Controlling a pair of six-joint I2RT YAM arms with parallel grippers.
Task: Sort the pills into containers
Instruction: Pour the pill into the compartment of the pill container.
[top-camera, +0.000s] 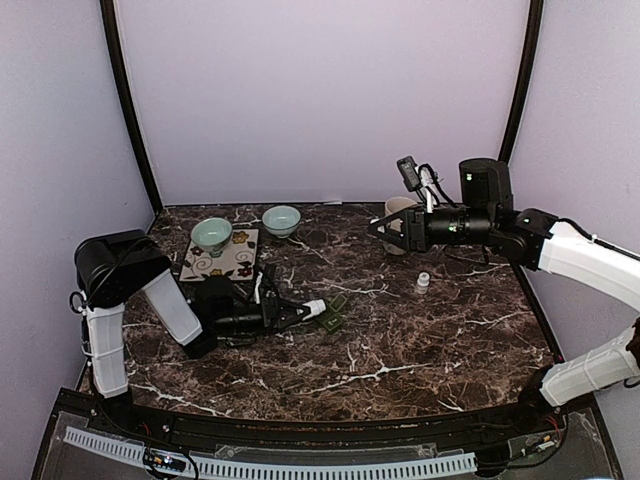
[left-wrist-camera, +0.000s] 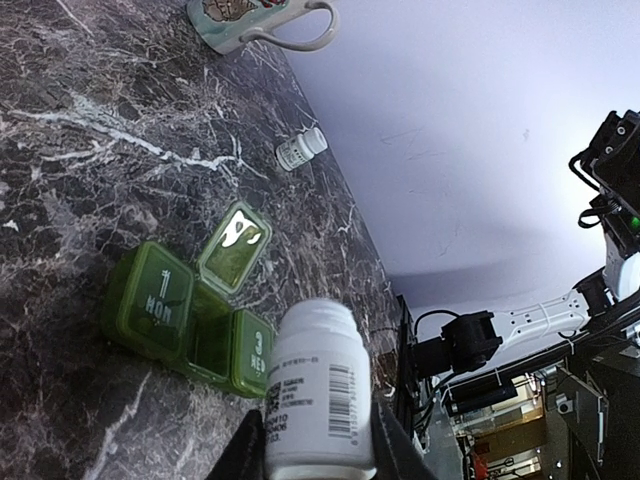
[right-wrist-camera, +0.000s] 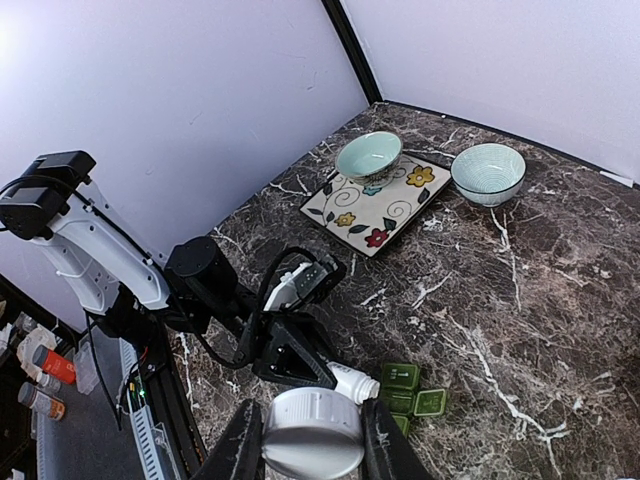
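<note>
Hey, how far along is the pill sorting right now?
Done: one lid of the green pill box stands open, and the right gripper holds a white cap. In hand: the left gripper holds the white bottle aimed at the box. Left: no pills show in the open compartment.

Soft, even light fills all three views, leaving only faint shadows on the dark desk (top-camera: 400, 350). Glare whitens the open green lid (left-wrist-camera: 238, 236). The nearest white bottle (left-wrist-camera: 318, 400) looks slightly blurred.

Green pill box (left-wrist-camera: 190, 322) — mid lid open
</note>
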